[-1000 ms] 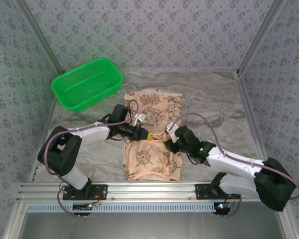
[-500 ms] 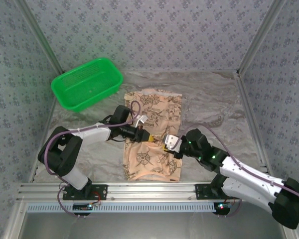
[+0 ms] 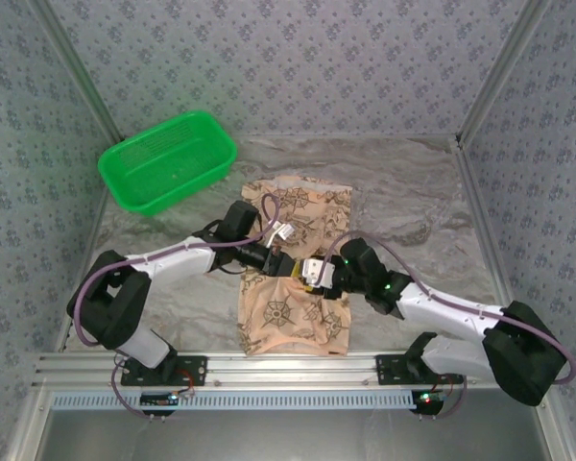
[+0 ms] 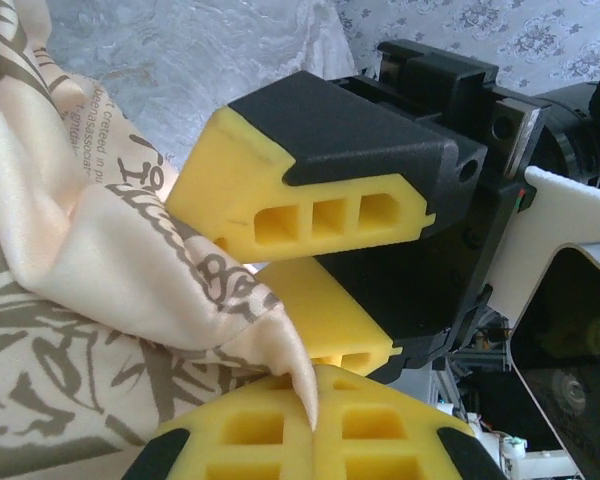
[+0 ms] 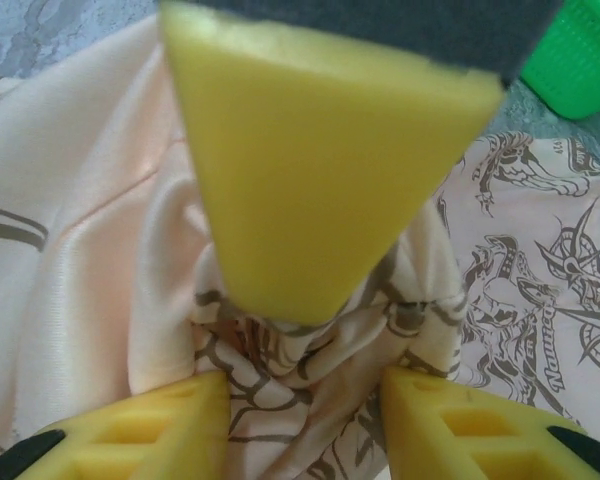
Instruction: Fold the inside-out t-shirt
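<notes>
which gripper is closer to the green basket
Left, narrowly. The left gripper pinches the shirt at its middle, on the side toward the basket. The right gripper, open, faces it from just beyond, farther from the basket.

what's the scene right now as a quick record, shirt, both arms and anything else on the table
t-shirt: on the table, print showing, bunched up across its middle
left end effector: shut on a fold of the t-shirt
right end effector: open, fingers either side of the bunched cloth, facing the left end effector
basket: green, at the far left of the table
</notes>
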`<state>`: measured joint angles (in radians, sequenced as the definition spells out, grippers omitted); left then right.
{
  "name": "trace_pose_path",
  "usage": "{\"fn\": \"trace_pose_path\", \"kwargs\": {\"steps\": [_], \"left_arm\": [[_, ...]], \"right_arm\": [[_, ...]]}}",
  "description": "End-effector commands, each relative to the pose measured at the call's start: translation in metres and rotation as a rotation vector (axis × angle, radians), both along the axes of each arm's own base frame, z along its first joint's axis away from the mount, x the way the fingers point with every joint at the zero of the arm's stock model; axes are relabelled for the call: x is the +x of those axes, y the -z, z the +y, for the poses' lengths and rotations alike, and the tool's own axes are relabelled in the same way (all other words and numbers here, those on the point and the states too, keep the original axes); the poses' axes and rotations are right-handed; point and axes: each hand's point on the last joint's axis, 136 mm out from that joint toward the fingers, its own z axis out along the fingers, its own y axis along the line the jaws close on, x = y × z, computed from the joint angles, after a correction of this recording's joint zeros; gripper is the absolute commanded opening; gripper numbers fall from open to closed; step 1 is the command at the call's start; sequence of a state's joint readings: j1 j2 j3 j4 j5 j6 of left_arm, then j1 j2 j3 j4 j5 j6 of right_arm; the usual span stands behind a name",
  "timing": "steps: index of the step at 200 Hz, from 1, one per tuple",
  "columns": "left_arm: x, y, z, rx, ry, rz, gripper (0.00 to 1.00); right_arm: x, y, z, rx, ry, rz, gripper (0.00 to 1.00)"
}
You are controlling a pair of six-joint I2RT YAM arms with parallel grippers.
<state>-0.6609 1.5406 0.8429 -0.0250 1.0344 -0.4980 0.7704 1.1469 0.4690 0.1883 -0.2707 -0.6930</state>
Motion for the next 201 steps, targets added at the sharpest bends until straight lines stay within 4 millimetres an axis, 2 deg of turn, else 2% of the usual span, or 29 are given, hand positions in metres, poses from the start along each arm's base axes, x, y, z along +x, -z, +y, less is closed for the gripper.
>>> {"fn": "trace_pose_path", "kwargs": {"steps": [1, 13, 24, 48, 60, 64, 77, 82, 107, 124, 150, 170, 188, 201], "left_arm": [[-0.003, -0.02, -0.008, -0.066, 0.041, -0.054, 0.0], [0.0, -0.019, -0.01, -0.068, 0.027, -0.058, 0.0], [0.004, -0.019, -0.012, -0.075, 0.011, -0.052, 0.0], [0.009, -0.025, -0.017, -0.121, -0.012, -0.054, 0.01], [0.009, -0.024, -0.017, -0.124, -0.013, -0.056, 0.0], [0.01, -0.024, -0.017, -0.123, -0.013, -0.056, 0.01], [0.01, -0.019, -0.016, -0.111, -0.02, -0.047, 0.02], [0.01, -0.017, -0.015, -0.105, -0.024, -0.046, 0.03], [0.024, -0.007, -0.004, -0.085, -0.101, -0.067, 0.04], [0.034, 0.01, 0.008, -0.029, -0.159, -0.085, 0.09], [0.043, 0.063, 0.028, 0.207, -0.204, -0.12, 0.12], [0.052, 0.096, 0.039, 0.336, -0.233, -0.115, 0.12], [0.056, 0.11, 0.041, 0.38, -0.247, -0.104, 0.13], [0.058, 0.109, 0.04, 0.37, -0.253, -0.106, 0.14]], "right_arm": [[-0.001, -0.006, 0.01, 0.034, -0.035, -0.026, 0.43], [-0.004, -0.006, 0.016, 0.041, -0.051, -0.037, 0.37], [-0.003, -0.002, 0.019, 0.03, -0.039, -0.047, 0.36], [0.013, 0.004, 0.014, 0.003, 0.056, -0.077, 0.43], [0.021, 0.002, 0.009, 0.021, 0.104, -0.088, 0.42], [0.024, 0.0, 0.007, 0.034, 0.121, -0.089, 0.39], [0.027, -0.006, 0.002, 0.067, 0.143, -0.074, 0.18], [0.028, -0.009, -0.001, 0.081, 0.15, -0.069, 0.13], [0.021, -0.018, -0.013, 0.147, 0.118, -0.04, 0.01], [0.011, -0.026, -0.02, 0.205, 0.078, -0.019, 0.0], [-0.008, -0.033, -0.026, 0.22, -0.009, 0.044, 0.0], [-0.017, -0.03, -0.028, 0.199, -0.049, 0.094, 0.0], [-0.013, -0.026, -0.026, 0.198, -0.027, 0.139, 0.03], [0.004, -0.016, -0.03, 0.17, 0.078, 0.202, 0.07]]}}
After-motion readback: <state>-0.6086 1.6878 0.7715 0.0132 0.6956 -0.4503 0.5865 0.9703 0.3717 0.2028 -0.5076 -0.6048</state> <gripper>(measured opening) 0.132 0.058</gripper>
